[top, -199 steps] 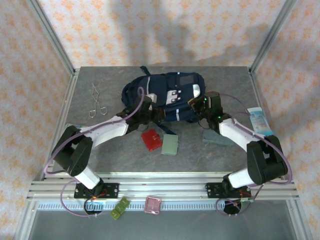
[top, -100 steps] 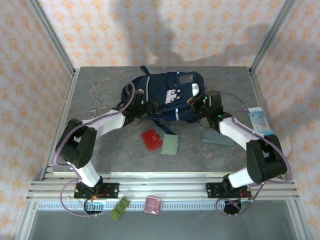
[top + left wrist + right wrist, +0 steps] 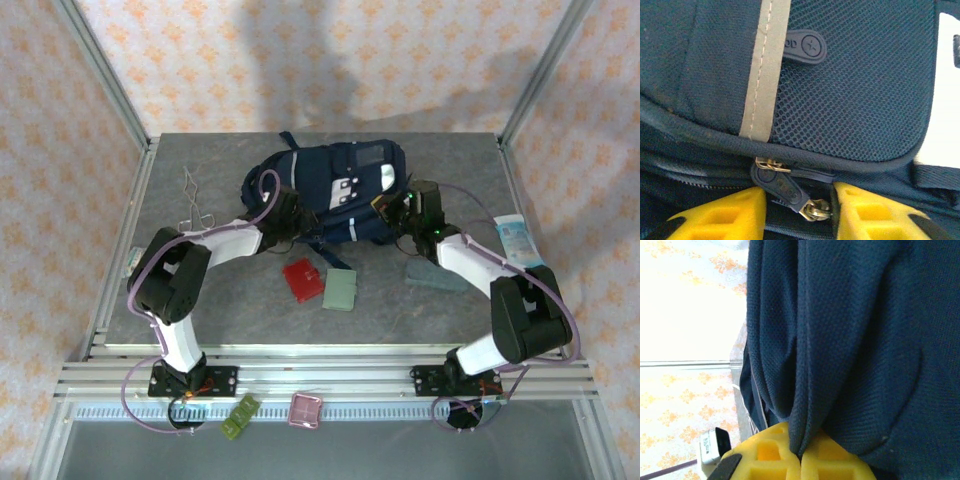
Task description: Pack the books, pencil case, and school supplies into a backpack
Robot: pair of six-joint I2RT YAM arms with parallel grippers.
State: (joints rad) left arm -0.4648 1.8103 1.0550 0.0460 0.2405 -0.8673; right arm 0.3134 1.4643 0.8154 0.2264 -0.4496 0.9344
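- top external: navy backpack (image 3: 335,195) lies at far middle of the table (image 3: 230,320); left gripper (image 3: 291,214) against its left side, right gripper (image 3: 392,208) against its right side; finger gaps too small to read here
- red square case (image 3: 302,278) and pale green case (image 3: 340,291) touching side by side on the table just near of the backpack; slate-grey slab (image 3: 436,275) flat to the right, partly under the right arm
- thin metal scissor-like tool (image 3: 192,204) left of the backpack, apart from it; light-blue packet (image 3: 519,240) at right table edge
- left wrist: yellow fingers (image 3: 730,215) stand partly apart at the backpack's zip line; dark zipper pull (image 3: 782,187) with metal ring lies slanted in the gap between them; cannot tell whether it is clamped or just sitting there; above it mesh pocket, grey reflective stripe (image 3: 765,65), round rubber tab (image 3: 807,47)
- right wrist: yellow fingers (image 3: 765,457) pressed together on a fold of navy backpack fabric; fold pinched tight between the pads, rest of the fabric hanging over them; patterned wall (image 3: 685,300) behind on the left
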